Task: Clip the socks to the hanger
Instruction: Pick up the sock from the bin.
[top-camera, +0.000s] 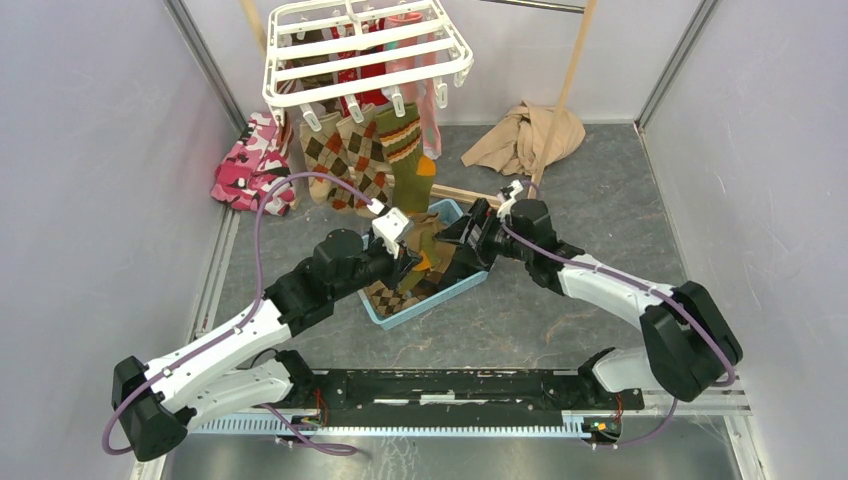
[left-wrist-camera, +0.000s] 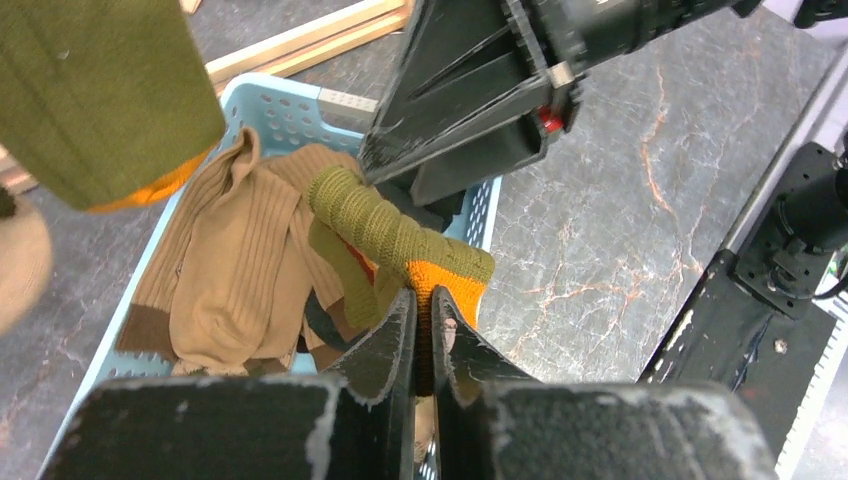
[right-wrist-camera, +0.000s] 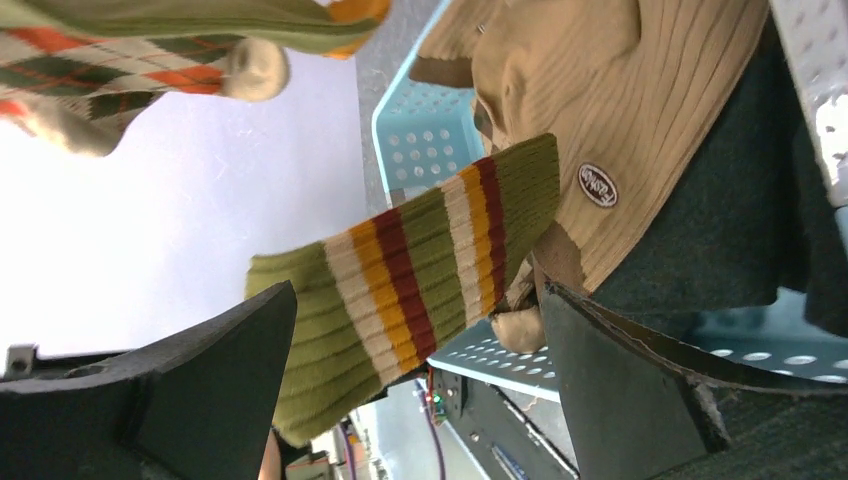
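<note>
Left gripper (left-wrist-camera: 422, 300): pinched narrow on orange end of olive sock (left-wrist-camera: 385, 230), raised over basket (left-wrist-camera: 290, 100). Right gripper (right-wrist-camera: 415, 310): spread wide, straddling same sock's striped cuff, not gripping. Hanger (top-camera: 365, 50), 12 o'clock of basket: several socks clipped, incl. argyle pair (top-camera: 340, 160). Taupe sock (left-wrist-camera: 240, 260) and others unclipped in basket; task judged roughly midway.

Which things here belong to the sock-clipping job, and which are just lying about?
Job: hanger; clipped socks; green sock pinched by left hand; open right hand; loose socks in basket.
Lying about: pink camouflage garment; beige cloth; wooden rack.
</note>
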